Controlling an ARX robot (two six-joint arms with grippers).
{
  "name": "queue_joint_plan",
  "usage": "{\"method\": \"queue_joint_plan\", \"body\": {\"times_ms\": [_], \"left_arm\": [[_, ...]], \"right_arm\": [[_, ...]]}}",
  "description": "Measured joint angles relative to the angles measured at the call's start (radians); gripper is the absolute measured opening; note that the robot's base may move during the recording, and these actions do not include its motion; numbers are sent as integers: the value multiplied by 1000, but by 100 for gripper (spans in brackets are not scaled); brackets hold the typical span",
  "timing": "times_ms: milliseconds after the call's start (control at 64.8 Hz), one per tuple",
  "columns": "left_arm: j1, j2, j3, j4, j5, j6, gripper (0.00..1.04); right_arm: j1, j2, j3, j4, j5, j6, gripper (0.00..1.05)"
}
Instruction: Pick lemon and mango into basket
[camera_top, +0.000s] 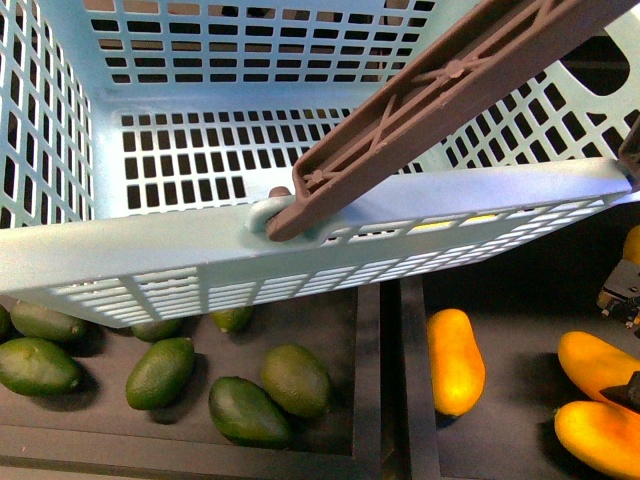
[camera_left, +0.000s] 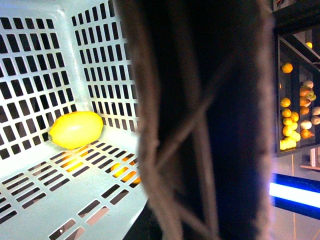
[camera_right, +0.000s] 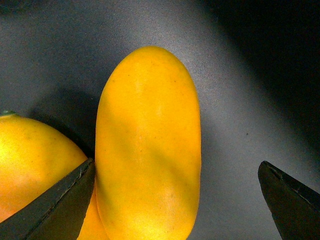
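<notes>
— Handle (camera_top: 450, 110) first: brown, ribbed, slanting across the mouth of the basket (camera_top: 150, 255). It is so close to the left wrist lens that it blurs. I can't find the left gripper in any view.

— And the right gripper (camera_right: 176, 170)?

— Jaws wide apart, holding nothing. They straddle the mango (camera_right: 148, 145), which lies on the dark floor of the right tray (camera_top: 520, 335).

— What worries you?

— One jaw tip sits in the crack between that mango and a neighbouring mango (camera_right: 30, 170) pressed against it. Closing could pinch or shove the neighbour, I think. The skin looks smooth and rounded, so a grip off the middle may let the fruit squirt out.

— And the carry?

— The basket hangs tilted above the trays with the handle across its opening. A lifted mango could knock the near wall or the handle on the way in.

— Contents?

— The lemon (camera_left: 76, 129) is already inside the basket, on the slotted floor against a wall. On that tilt it might roll. Nothing else shows in there. The left tray (camera_top: 345, 335) holds dark green fruits (camera_top: 160, 372), and the right tray holds only mangoes, as far as I can see.
</notes>
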Motion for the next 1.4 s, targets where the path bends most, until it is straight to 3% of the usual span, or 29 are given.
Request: {"method": "queue_joint_plan", "body": {"times_ms": [478,756,956,1080,1404], "left_arm": [[0,0,0,0,1,0,5],[0,0,0,0,0,0,5],[0,0,0,0,0,0,5],[0,0,0,0,0,0,5],[0,0,0,0,0,0,5]], "right_arm": [[34,74,43,42,43,170,96],[32,85,42,55,45,238,62],[13,81,37,65,26,284,57],[-16,45,24,74,-15,337,57],[-75,-274,-31,176,-247,624,57]]}}
